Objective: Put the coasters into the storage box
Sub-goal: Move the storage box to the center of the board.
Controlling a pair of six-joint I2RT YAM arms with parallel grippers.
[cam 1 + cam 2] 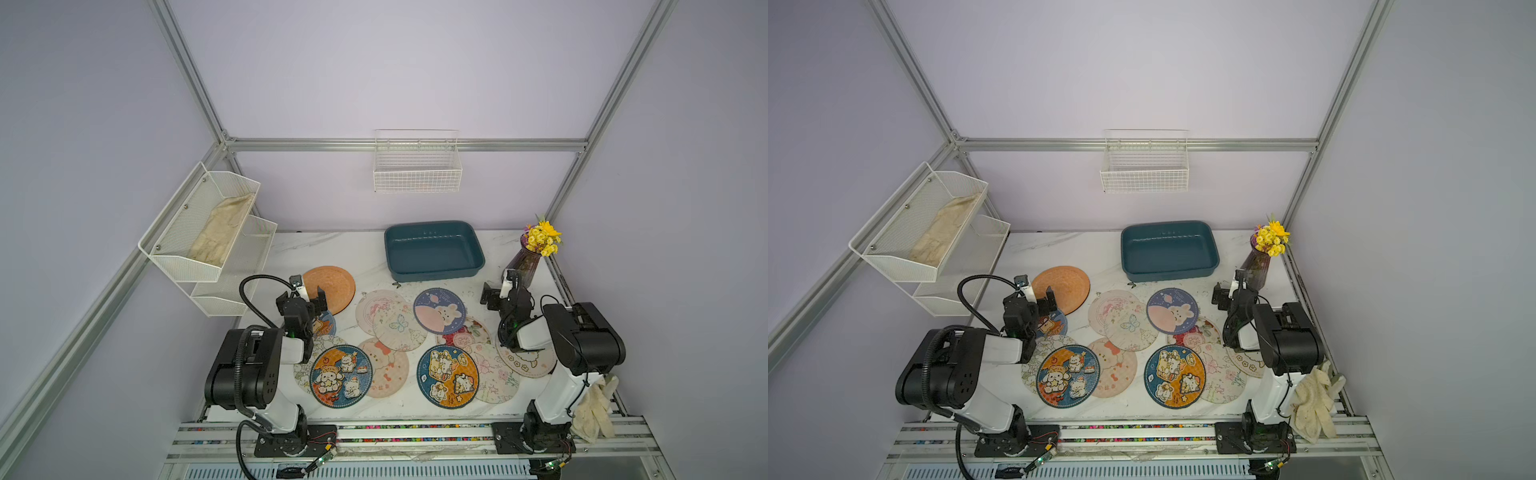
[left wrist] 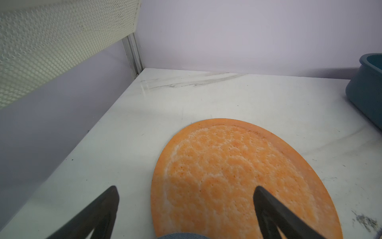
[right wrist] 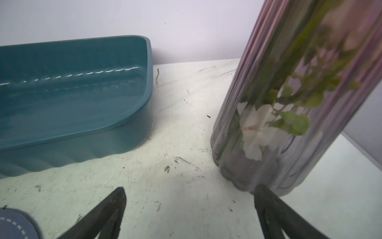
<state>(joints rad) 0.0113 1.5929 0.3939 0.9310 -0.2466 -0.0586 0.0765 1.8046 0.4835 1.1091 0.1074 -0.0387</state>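
Left gripper [image 2: 186, 189] is spread wide and holding nothing, with one finger over the orange coaster [image 2: 227, 175] and the other over bare table [image 2: 103, 144]. Right gripper [image 3: 190, 188] is just as wide and just as unloaded, low over the table between the storage box [image 3: 124, 132] and the vase [image 3: 289, 103]. That wrist view catches a white bloom and green stems inside the glass. In both top views yellow and purple flowers [image 1: 542, 239] show above it. The box's floor shows bare teal. The coasters [image 1: 399, 328] lie overlapping on the table in front of it. On the mesh shelf [image 1: 199, 224], the upper tier holds a beige cloth [image 1: 220, 232].
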